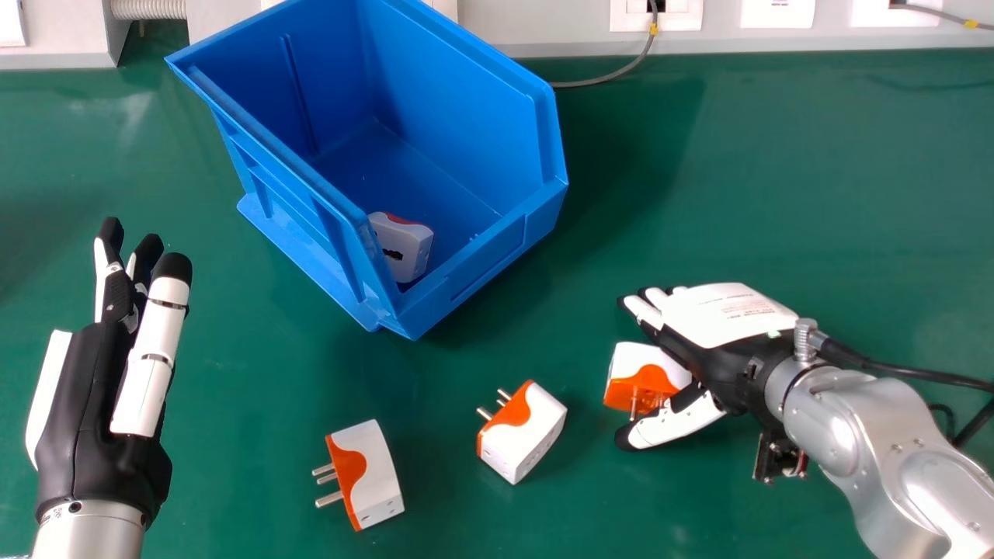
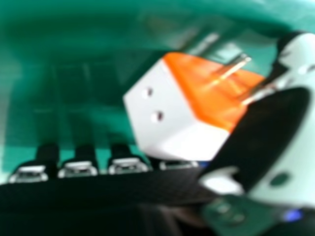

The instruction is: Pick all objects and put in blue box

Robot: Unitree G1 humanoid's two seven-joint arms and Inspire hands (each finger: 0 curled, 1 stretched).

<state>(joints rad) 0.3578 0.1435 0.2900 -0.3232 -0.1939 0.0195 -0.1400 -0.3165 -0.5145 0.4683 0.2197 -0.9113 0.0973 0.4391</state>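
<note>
Right robot hand [image 1: 718,322], thumb and fingers apart, brackets an adapter [image 1: 635,360], presumably to pinch it for the box [image 1: 481,268].

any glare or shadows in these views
Head view: a soft shadow on the green table to the right of the blue box, a pale reflection at upper left, bright highlights on the right forearm; right hand view: glints on the plug adapter's pins, whitish reflections on the table beyond them.
</note>
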